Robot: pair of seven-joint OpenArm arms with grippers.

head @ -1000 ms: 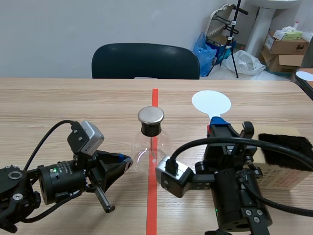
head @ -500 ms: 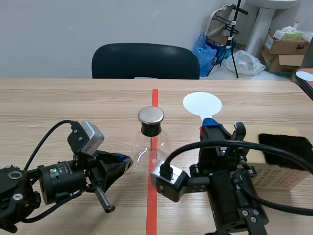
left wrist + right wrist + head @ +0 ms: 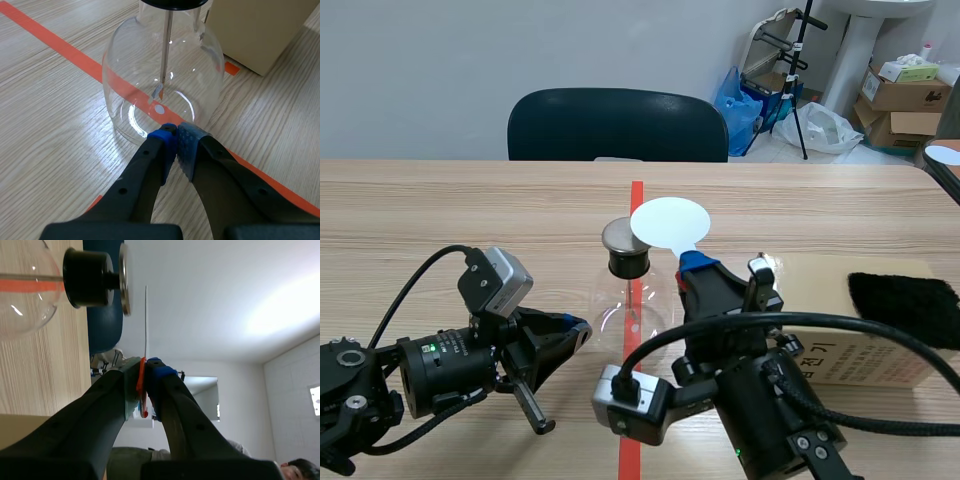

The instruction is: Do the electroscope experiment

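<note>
Leftward the right gripper [image 3: 698, 266] has swung, jaws clenched on the red handle of a white disc [image 3: 669, 222], which now hangs just beside the flask's [image 3: 632, 300] metal cap [image 3: 620, 236]. Meanwhile the left gripper [image 3: 176, 139] rests pinched together on nothing, at the flask's base on the table [image 3: 470, 210].

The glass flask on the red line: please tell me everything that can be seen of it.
The glass flask is clear, round-bellied, upright on the wooden table over the tape line. A black stopper closes its neck, topped by a flat metal plate. Inside, a thin rod hangs from the stopper, foil at its end. The shut left claw lies at its base; contact is unclear. The right claw holds a white disc close beside the plate, apart.
</note>
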